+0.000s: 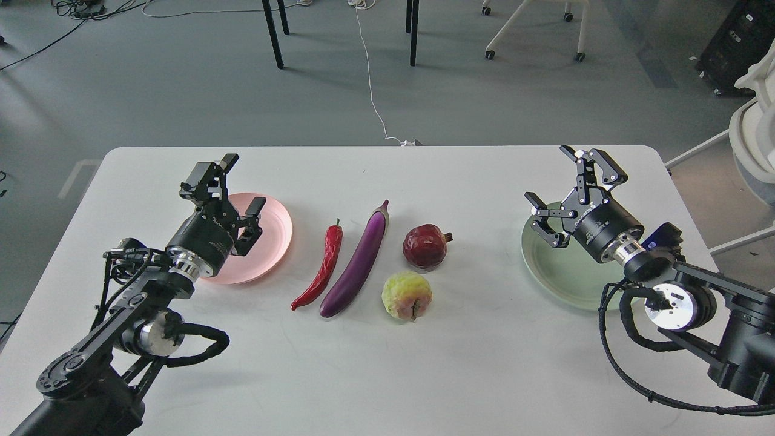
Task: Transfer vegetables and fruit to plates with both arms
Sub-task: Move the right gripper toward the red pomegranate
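Four items lie in the middle of the white table: a red chili pepper, a purple eggplant, a dark red pomegranate and a yellow-green fruit blushed pink. The salmon pink plate sits at the left, the sage green plate at the right; both hold nothing. My left gripper hovers open over the pink plate. Above the green plate's far edge my right gripper is spread wide open. Neither holds anything.
Beyond the table's far edge are grey floor, black table legs, a white cable and chair bases. A white chair stands off the right edge. Looped black cables hang from both wrists.
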Robot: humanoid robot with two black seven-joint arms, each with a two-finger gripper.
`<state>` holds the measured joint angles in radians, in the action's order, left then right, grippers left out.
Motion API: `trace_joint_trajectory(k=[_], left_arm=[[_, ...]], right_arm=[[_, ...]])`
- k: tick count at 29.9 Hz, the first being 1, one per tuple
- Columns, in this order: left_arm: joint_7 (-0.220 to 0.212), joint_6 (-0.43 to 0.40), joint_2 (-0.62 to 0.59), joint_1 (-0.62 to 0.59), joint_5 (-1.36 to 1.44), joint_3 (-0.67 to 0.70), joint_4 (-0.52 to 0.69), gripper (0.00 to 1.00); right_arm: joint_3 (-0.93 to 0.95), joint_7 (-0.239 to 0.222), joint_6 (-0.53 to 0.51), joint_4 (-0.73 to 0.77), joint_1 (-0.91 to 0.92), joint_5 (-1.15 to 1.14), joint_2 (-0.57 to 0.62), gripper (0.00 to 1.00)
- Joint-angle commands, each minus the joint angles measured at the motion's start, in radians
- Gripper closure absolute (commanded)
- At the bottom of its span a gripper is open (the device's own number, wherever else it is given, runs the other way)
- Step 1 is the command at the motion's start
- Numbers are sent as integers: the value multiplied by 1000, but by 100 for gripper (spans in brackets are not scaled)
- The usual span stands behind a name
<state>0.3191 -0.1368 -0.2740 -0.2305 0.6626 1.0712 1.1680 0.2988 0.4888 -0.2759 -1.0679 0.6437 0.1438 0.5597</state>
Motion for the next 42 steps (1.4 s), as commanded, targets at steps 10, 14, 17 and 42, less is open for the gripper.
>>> trace_joint_trajectory(k=[10,14,17,42], left_arm=[[41,-17,-14,-6,-9,12,-5,0],[60,-30,-60,-24,-3,-5,-5,1],[67,-32,-79,-21,2,-8,10,0],[91,-6,-105,-6,3,-10,98,1]], right_arm=[[-32,0,-6,-11,85,-218,45,1],[-166,0,-37,-27,232,-468,88,1],[-315,0,-43,-26,393,-620,89,1],[-986,0,4,289,846,-1288,-491,1]])
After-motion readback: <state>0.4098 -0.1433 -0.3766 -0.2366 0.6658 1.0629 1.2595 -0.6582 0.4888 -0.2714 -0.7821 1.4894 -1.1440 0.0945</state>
